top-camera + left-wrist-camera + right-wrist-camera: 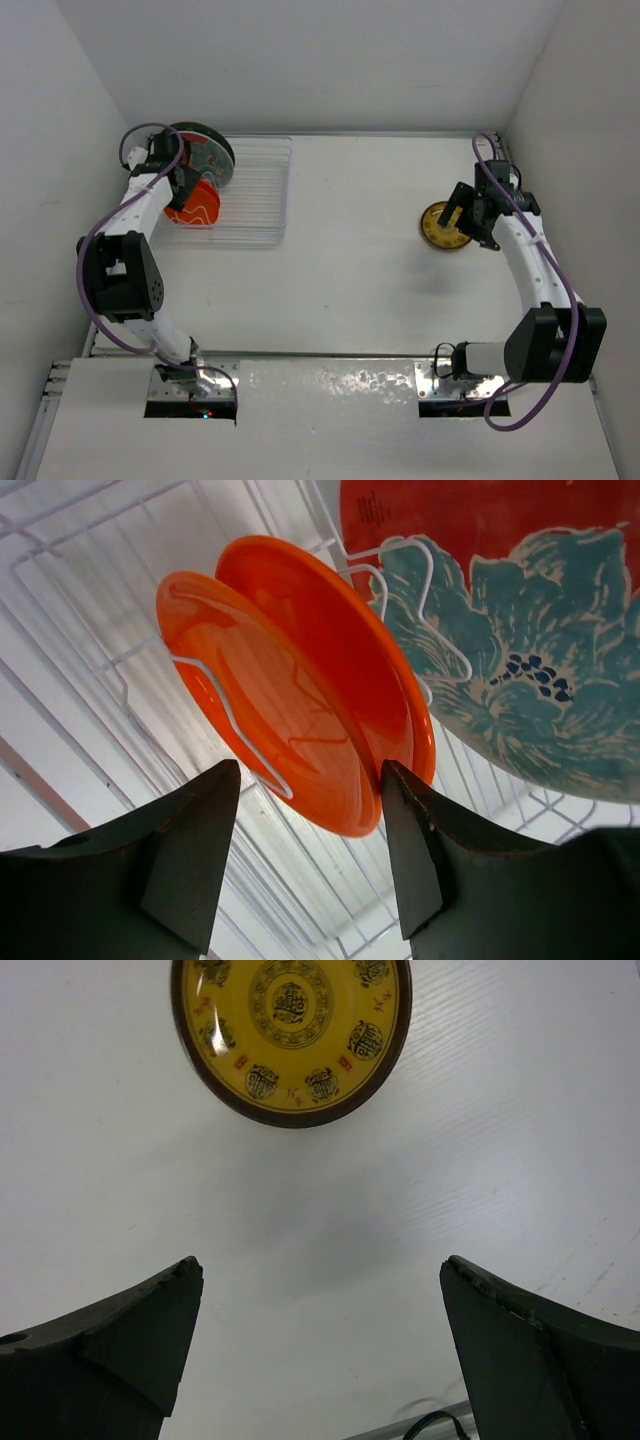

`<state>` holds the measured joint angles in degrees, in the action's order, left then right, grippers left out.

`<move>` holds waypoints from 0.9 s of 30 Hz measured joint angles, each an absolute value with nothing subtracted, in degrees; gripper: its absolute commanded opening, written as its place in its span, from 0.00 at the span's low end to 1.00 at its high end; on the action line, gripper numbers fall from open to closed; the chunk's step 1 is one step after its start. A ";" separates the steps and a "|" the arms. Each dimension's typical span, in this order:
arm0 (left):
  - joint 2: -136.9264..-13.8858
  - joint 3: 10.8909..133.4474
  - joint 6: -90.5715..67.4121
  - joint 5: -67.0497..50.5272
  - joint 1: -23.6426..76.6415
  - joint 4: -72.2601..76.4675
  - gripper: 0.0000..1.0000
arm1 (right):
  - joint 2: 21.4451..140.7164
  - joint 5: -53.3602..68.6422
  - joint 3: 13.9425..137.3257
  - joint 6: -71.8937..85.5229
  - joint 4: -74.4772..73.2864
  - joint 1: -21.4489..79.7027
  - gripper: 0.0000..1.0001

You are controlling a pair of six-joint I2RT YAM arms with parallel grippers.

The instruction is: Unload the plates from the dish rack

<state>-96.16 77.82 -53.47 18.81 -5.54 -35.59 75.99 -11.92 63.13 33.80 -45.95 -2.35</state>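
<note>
The white wire dish rack lies at the table's far left. A small orange plate stands on edge in the rack, also seen from the top. The larger red and teal plate stands just behind it. My left gripper is open, its fingers on either side of the orange plate's lower rim, the right finger close against it. The yellow-gold plate lies flat on the table at the right. My right gripper is open and empty well above it.
White walls close in the table at the back and on both sides. The rack's wires run close around the left fingers. Bare white tabletop lies between the rack and the yellow-gold plate.
</note>
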 measured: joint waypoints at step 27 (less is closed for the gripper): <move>-91.29 76.84 -54.06 14.94 -6.57 -36.03 0.00 | 77.97 -11.49 71.37 32.71 -49.19 -0.60 0.99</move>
